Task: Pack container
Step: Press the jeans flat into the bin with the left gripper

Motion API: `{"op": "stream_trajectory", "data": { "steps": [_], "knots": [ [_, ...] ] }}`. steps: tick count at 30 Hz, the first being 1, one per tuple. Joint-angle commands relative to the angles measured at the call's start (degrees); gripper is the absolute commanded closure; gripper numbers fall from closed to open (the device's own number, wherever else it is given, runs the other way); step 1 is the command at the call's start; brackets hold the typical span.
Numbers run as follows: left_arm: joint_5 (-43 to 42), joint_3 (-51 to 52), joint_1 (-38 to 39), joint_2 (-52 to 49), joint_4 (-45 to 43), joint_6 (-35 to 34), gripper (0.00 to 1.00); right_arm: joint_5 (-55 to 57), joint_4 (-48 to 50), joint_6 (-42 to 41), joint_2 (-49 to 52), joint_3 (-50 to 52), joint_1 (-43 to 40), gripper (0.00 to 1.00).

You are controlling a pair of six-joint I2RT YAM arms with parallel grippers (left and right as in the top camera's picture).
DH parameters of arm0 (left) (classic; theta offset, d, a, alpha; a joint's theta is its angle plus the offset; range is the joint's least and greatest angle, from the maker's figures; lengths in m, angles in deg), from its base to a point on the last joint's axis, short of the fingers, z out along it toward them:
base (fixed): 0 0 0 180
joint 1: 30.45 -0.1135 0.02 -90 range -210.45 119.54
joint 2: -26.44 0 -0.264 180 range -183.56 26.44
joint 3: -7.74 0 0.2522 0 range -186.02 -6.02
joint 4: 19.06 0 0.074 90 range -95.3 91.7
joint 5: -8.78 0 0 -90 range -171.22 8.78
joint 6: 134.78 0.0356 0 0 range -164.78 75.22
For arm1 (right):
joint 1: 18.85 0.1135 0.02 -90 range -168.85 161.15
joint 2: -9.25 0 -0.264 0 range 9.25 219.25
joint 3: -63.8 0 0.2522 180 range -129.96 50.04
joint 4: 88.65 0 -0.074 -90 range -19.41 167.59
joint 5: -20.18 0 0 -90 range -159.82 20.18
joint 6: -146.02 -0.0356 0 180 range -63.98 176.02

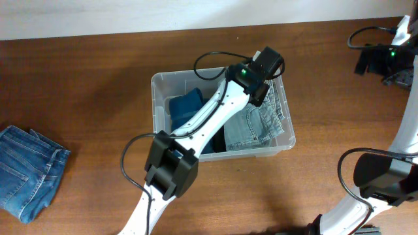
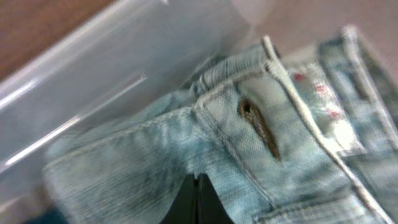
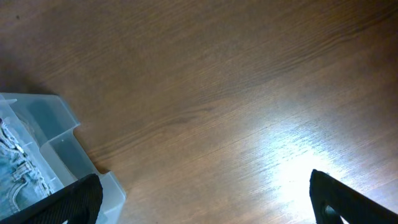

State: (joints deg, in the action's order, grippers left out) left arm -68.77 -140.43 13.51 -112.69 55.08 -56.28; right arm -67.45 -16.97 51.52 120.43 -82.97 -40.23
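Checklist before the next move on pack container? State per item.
1. Light-wash jeans inside the container: ok.
2. Left gripper free of those jeans: cannot tell; its fingers look pressed together at the fabric.
3. Right gripper open and empty: ok.
4. Right gripper clear of the container: ok, over bare table.
5. Folded blue jeans packed: not ok, lying on the table left of the container.

Container (image 1: 155,98) clear; jeans (image 1: 261,124) pale washed blue (brown buttonhole stitching (image 2: 258,127)); garment (image 1: 185,106) dark teal-blue; table (image 1: 85,78) brown wood grain.
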Motion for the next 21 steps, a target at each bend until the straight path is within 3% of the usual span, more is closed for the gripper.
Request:
{"op": "stream_trajectory", "data": {
  "steps": [1, 8, 17, 21],
  "knots": [
    [-0.6, -4.9, -0.2, 7.4, 5.1, 0.9, 1.00, 0.7, -0.1, -0.2, -0.4, -0.2, 0.0, 0.02],
    [-0.9, -2.5, -0.2, 7.7, 17.3, -2.8, 1.00, 0.7, -0.1, -0.2, -0.4, -0.2, 0.0, 0.02],
    [-6.1, 13.8, -0.2, 7.7, 13.5, -2.8, 0.99, 0.7, -0.1, -0.2, -0.4, -0.2, 0.0, 0.02],
    [-6.3, 14.5, -0.3, 7.8, 13.0, -2.8, 1.00, 0.7, -0.1, -0.2, -0.4, -0.2, 0.0, 0.01]
  ]
}}
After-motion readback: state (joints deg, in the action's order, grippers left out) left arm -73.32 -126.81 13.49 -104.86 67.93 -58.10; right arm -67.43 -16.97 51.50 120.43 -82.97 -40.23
